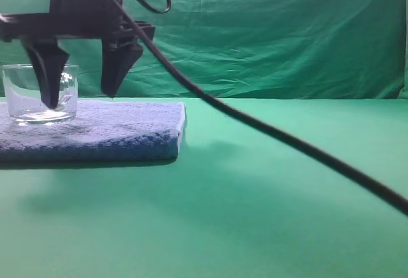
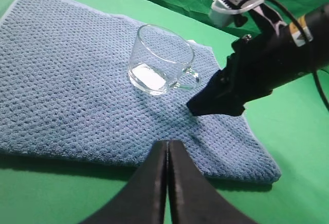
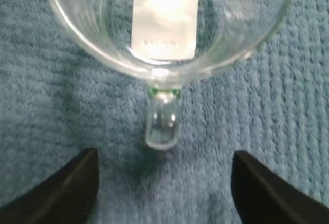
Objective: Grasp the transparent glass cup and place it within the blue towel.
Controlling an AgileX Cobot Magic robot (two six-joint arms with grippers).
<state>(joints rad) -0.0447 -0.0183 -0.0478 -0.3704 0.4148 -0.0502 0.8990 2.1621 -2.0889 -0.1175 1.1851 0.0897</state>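
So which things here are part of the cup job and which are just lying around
Job:
glass cup, standing on the towel
blue towel
right pincer, open by the cup's handle

Just there:
left pincer, shut
black cable
green cloth

You're looking at a table [image 1: 268, 214] covered in green cloth, with the same green cloth hung behind its far edge. The only thing lying directly on it is the towel [image 1: 115, 134], flat toward the far left corner. A black cable [image 1: 287, 141] crosses above the table's right half.
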